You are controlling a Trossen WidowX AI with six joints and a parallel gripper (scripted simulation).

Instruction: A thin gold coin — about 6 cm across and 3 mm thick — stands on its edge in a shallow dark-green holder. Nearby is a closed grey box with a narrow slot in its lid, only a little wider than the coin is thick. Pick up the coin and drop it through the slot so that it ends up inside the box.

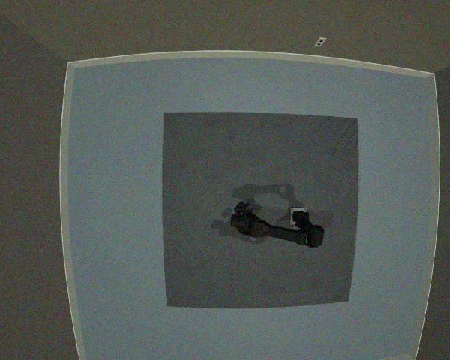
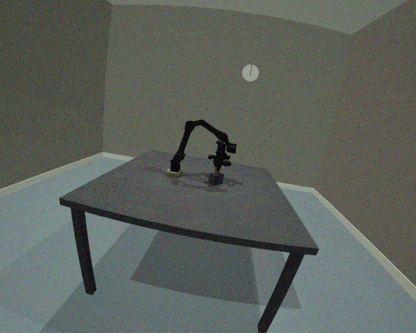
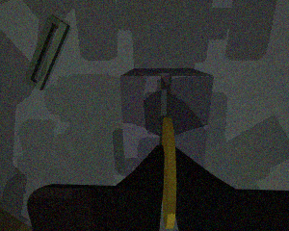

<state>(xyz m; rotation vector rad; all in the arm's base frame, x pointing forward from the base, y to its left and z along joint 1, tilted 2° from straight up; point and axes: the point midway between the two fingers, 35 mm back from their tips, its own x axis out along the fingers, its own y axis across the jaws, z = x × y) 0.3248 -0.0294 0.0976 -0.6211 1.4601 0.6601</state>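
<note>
My gripper point(image 2: 218, 166) point(image 3: 165, 151) points down and is shut on the gold coin point(image 2: 216, 169) point(image 3: 169, 178), which stands on edge and shows as a thin yellow strip in the wrist view. The closed grey box point(image 2: 215, 179) point(image 3: 131, 101) is directly under the coin. Its narrow slot point(image 3: 164, 103) runs nearly in line with the coin, a little left of the strip in the wrist view. Whether the coin's lower edge touches the lid or is in the slot, I cannot tell. The dark-green holder point(image 3: 51, 54) is empty at the upper left of the wrist view. The top view hides box and coin under the arm.
The arm's base plate point(image 1: 292, 217) point(image 2: 173, 174) is on the dark table point(image 1: 202, 154) point(image 2: 165, 211), to the left of the box in the exterior view. Shadows of the arm fall across the table and over the box lid, and the light is dim.
</note>
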